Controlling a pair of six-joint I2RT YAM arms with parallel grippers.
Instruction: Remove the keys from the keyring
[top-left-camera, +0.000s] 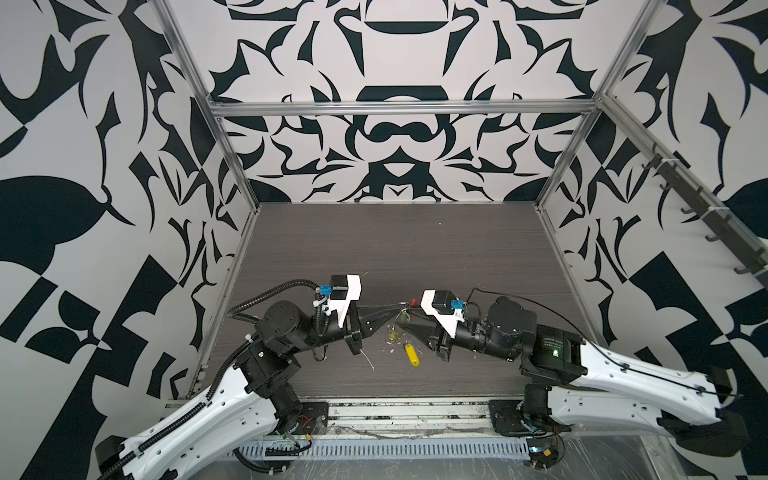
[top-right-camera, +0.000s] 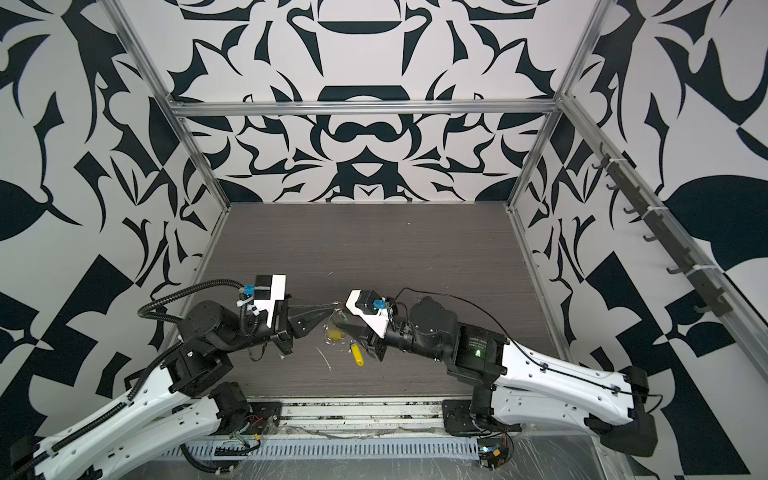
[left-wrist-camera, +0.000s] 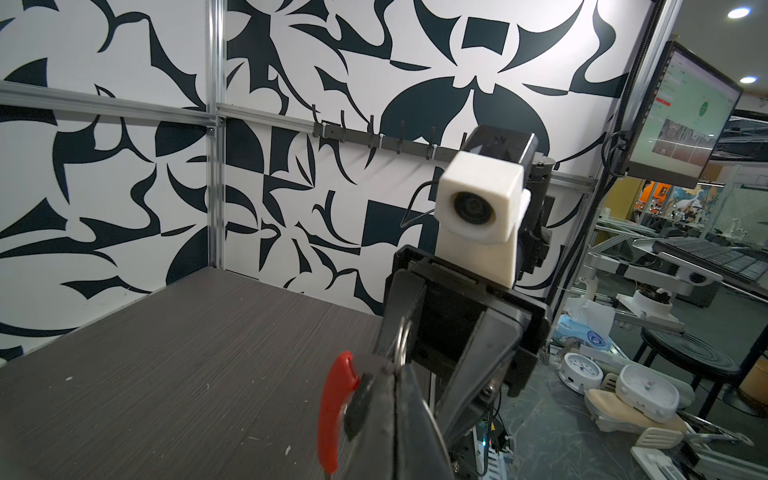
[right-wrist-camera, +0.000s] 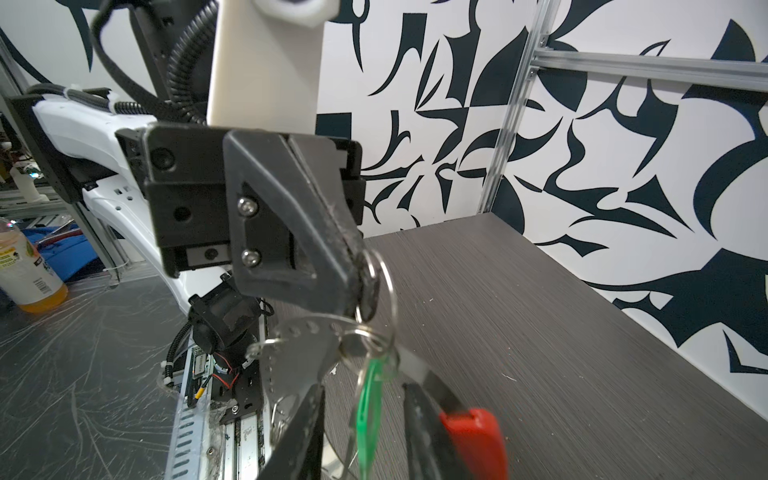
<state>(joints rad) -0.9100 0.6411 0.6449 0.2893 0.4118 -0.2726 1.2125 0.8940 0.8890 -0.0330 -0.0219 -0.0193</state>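
Note:
My left gripper (top-left-camera: 396, 310) (left-wrist-camera: 395, 374) is shut on the keyring, a thin grey hoop (right-wrist-camera: 391, 291) with a red plastic section (right-wrist-camera: 478, 436) (left-wrist-camera: 334, 411) (top-left-camera: 414, 301), and holds it above the table. A metal key (right-wrist-camera: 299, 353) and a green tag (right-wrist-camera: 368, 407) hang from small rings on the hoop. My right gripper (right-wrist-camera: 365, 388) (top-left-camera: 401, 327) faces the left one, open, with the green tag hanging between its fingers (right-wrist-camera: 301, 436). The key with the yellow tag (top-left-camera: 411, 355) (top-right-camera: 357, 358) hangs above the table, below the hoop.
White flecks lie on the dark wood-grain table (top-left-camera: 415, 249) below the grippers, and a small yellowish bit hangs above it. Patterned walls and an aluminium frame (top-left-camera: 399, 109) enclose the back and both sides. A hook rail (top-left-camera: 706, 216) runs along the right wall.

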